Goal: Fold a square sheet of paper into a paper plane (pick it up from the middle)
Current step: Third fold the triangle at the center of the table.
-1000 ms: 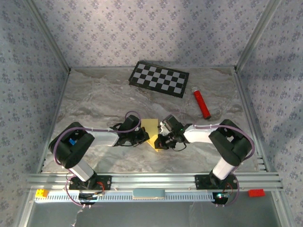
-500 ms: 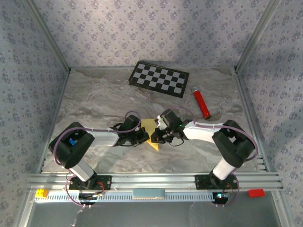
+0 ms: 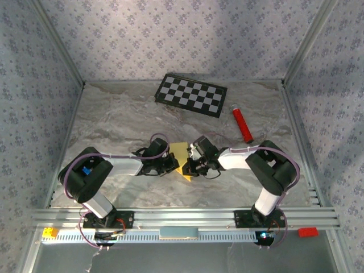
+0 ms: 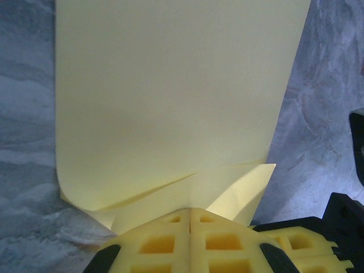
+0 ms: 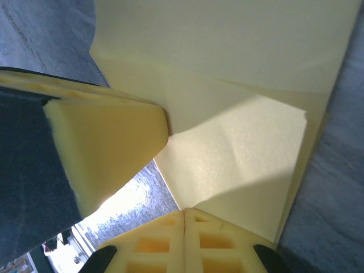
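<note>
The square sheet of paper [image 3: 180, 152] is pale yellow and lies partly folded at the table's middle, between my two grippers. In the left wrist view the sheet [image 4: 170, 85] spreads ahead, with a folded flap lifting on its near right. My left gripper [image 4: 189, 210] is shut, its tips set against the fold; from above it [image 3: 172, 165] sits at the paper's left edge. My right gripper [image 5: 185, 211] is also shut, its tips touching a raised flap of the sheet [image 5: 239, 142]. A left finger [image 5: 108, 148] shows just beside it. The right gripper [image 3: 191, 166] meets the paper from the right.
A black-and-white checkerboard panel [image 3: 191, 94] lies at the back of the table. A red tube [image 3: 241, 124] lies to its right. Metal frame posts and patterned walls close in the marbled table [image 3: 114, 125] on three sides.
My right gripper has barely moved. The left arm has stayed put. Both grippers have stayed shut.
</note>
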Controlling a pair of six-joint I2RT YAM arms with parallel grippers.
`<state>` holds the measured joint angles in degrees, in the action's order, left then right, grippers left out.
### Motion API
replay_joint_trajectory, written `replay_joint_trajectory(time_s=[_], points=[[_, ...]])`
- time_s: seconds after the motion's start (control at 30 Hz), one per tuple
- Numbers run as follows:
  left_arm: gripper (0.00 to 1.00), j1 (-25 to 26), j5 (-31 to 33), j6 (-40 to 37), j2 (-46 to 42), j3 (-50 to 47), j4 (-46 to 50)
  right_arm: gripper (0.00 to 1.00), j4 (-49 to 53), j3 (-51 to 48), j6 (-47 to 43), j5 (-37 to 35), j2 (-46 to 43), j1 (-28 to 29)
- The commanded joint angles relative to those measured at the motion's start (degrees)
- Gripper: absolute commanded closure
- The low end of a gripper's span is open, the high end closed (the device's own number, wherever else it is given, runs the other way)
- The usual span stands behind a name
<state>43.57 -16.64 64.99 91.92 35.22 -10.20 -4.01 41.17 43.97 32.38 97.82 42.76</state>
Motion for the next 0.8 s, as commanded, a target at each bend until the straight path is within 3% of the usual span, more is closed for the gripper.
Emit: replay_joint_trajectory(time_s=[0.0,0.23,0.5,0.77], points=[[0.99,0.2,1.27,-1.92,-1.99,1.32,2.74,1.0,4.67,-2.32,0.49,-2.39,0.25,-0.36],[0.96,2.03,1.91,-2.52,-4.53,1.52,1.22,1.0,4.01,-2.65,0.81,-3.07,0.55,-0.49],[1.0,1.92,4.9,-2.4,-0.86,-0.65,1.32,1.0,3.42,-2.89,1.21,-3.03,1.47,-0.53],[1.0,-2.26,8.05,-4.79,-1.29,-4.84,-0.21,1.0,3.51,-4.33,0.98,-3.82,1.24,-0.58]])
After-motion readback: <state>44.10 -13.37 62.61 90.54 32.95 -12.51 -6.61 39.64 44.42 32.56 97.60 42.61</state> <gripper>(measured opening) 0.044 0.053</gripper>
